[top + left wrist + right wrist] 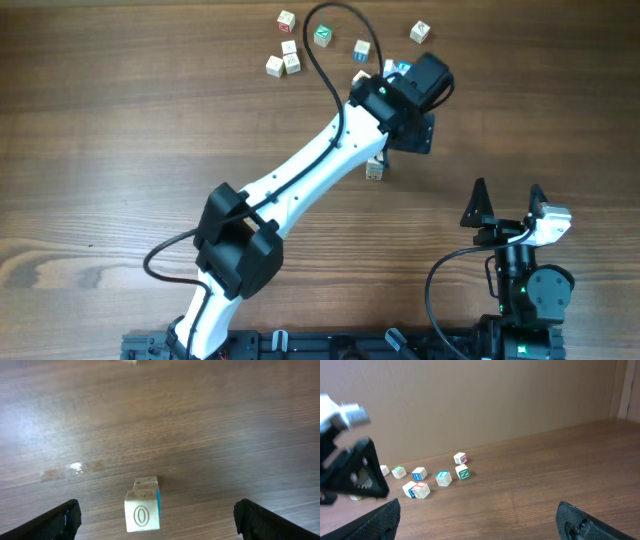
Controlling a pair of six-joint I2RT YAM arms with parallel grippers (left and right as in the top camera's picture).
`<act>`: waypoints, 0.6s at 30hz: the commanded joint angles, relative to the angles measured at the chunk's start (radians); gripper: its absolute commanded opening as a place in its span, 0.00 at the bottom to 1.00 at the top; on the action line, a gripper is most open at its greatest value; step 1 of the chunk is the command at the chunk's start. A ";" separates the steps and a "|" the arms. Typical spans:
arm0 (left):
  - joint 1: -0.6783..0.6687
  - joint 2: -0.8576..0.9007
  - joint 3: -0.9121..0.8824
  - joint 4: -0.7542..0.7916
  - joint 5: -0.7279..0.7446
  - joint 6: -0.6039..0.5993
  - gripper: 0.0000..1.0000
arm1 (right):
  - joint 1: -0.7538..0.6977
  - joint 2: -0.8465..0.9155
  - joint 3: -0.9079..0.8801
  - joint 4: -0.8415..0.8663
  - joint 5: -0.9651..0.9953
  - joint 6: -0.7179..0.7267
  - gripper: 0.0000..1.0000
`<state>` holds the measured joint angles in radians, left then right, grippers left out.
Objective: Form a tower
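The left gripper (159, 520) is wide open and empty above the narrow tower of pale wooden letter cubes (142, 512), perhaps two high. The right gripper (508, 190), near right, is open and empty too.

The narrow tower of small pale wooden letter cubes (143, 514) stands upright on the brown wooden tabletop (210, 435), with nothing touching it. Its top face carries an outlined oval O, and a blue side shows along the right edge. The cube beneath sits slightly off-line, peeking out behind the top one.
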<state>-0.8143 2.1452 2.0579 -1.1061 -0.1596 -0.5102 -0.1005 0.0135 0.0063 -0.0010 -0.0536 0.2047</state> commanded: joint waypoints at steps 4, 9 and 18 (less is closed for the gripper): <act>0.084 -0.008 0.291 -0.056 0.022 0.116 1.00 | 0.004 -0.006 -0.001 0.003 -0.015 0.006 1.00; 0.209 -0.008 0.405 -0.073 0.175 0.194 0.99 | 0.004 -0.006 -0.001 0.003 -0.015 0.006 1.00; 0.220 -0.006 0.412 -0.134 0.204 0.215 1.00 | 0.004 -0.006 -0.001 0.003 -0.015 0.006 1.00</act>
<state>-0.5709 2.1448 2.4439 -1.2369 0.0242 -0.3183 -0.1005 0.0135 0.0063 -0.0006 -0.0532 0.2047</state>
